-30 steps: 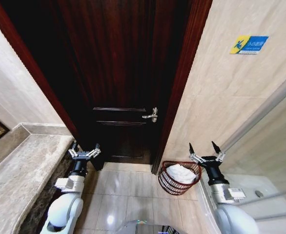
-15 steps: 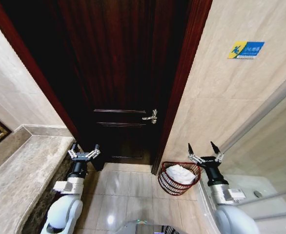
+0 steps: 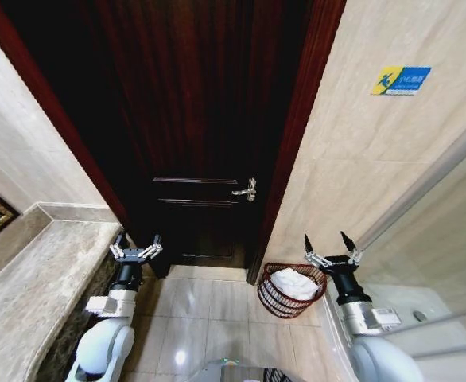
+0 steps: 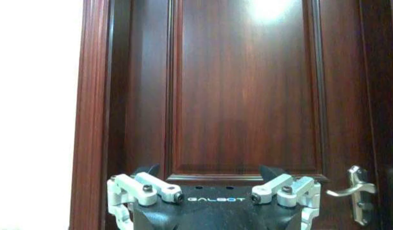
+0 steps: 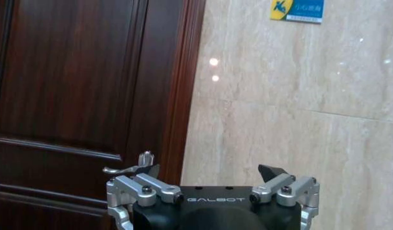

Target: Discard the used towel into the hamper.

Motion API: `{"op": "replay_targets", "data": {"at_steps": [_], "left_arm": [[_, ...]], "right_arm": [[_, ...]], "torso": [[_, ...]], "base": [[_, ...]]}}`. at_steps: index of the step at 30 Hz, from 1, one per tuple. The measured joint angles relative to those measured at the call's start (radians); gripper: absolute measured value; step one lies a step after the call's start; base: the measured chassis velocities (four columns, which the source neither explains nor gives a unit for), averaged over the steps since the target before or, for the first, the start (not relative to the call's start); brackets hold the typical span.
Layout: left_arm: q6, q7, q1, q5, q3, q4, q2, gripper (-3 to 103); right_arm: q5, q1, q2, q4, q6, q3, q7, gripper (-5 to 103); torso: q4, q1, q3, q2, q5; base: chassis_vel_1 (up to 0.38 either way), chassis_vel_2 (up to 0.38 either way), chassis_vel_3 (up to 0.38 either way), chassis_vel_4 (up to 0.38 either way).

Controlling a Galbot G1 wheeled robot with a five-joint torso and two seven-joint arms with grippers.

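The white towel [image 3: 292,283] already lies inside the hamper [image 3: 274,298], on the floor just beside the door frame [image 3: 285,163]. It looks soft, light, easiest pinched at a fold. Right end effector [image 3: 328,246] beside the hamper and left end effector [image 3: 135,246] both spread, empty.

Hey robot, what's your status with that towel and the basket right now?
Left tool open, empty, raised by the counter. Right tool open, empty, beside the hamper. White towel lies in hamper. Nothing blocking.

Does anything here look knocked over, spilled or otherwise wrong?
Nothing stands out. The hamper stands upright on the floor by the door frame with a white towel bundled inside it. The left gripper and right gripper are raised with open, empty jaws.
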Motion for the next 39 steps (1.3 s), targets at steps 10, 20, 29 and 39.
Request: {"op": "replay_targets", "data": {"at_steps": [10,20,29,39], "left_arm": [[0.022,-0.001,0.003,0.002,0.005,-0.009,-0.007,100],[0.015,0.002,0.018,0.004,0.000,-0.004,-0.014,100],[0.005,0.004,0.017,0.012,-0.001,-0.001,-0.017,100],[-0.027,0.010,0.020,0.023,0.001,0.018,-0.020,100]], "right_arm": [[0.013,-0.011,-0.004,0.000,0.011,0.013,0.000,100],[0.016,-0.013,-0.001,-0.005,0.020,0.014,-0.001,100],[0.022,-0.024,0.001,-0.006,0.032,0.028,-0.004,100],[0.035,-0.038,-0.001,-0.004,0.039,0.044,-0.010,100]], "torso": [[-0.0001,-0.002,-0.002,-0.004,0.0000],[0.0001,-0.003,-0.003,-0.006,0.0000],[-0.0001,-0.004,-0.004,-0.008,0.0000],[0.0004,-0.004,-0.004,-0.008,-0.0001]], "base": [[0.116,-0.115,-0.122,0.107],[0.093,-0.066,-0.063,0.103],[0.103,-0.013,-0.013,0.112],[0.159,0.012,0.018,0.162]]}}
